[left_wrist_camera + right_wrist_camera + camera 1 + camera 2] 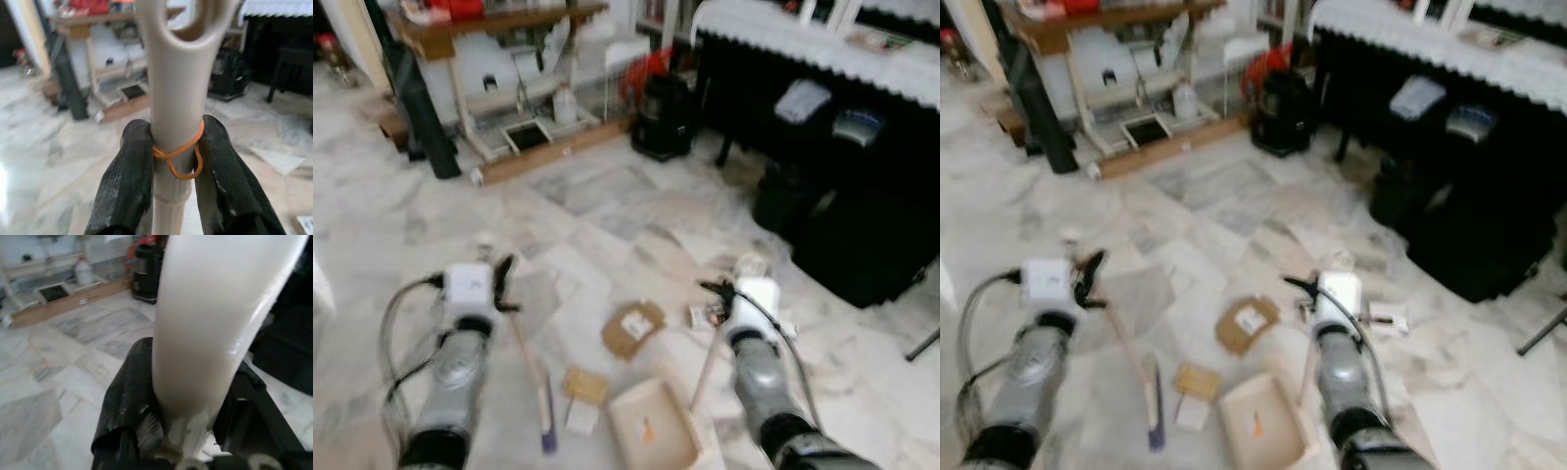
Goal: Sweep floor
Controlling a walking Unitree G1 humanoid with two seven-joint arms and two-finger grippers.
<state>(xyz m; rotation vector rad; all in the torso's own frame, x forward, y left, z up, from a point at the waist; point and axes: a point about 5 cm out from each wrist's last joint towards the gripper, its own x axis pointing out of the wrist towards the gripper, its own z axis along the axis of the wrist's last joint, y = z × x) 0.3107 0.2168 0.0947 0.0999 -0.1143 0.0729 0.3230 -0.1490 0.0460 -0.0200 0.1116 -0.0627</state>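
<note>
My left gripper [505, 284] is shut on the beige handle of a small broom [530, 372], whose purple bristle end rests on the marble floor near my feet. In the left wrist view the black fingers [127, 181] clamp the broom handle [175, 98], which has an orange rubber band around it. My right gripper [720, 294] is shut on the cream handle of a dustpan [651, 423], which lies on the floor between my arms. In the right wrist view the dustpan handle [210, 323] sits between the fingers [129, 396]. Cardboard scraps [632, 328] and a smaller piece [584, 385] lie by the pan.
A wooden table [489, 24] with clutter under it stands at the back left. A black vacuum [662, 117] sits at the back centre. A black piano with white cloth [822, 44] and black bags [862, 245] fill the right side. A small carton [705, 315] lies near my right gripper.
</note>
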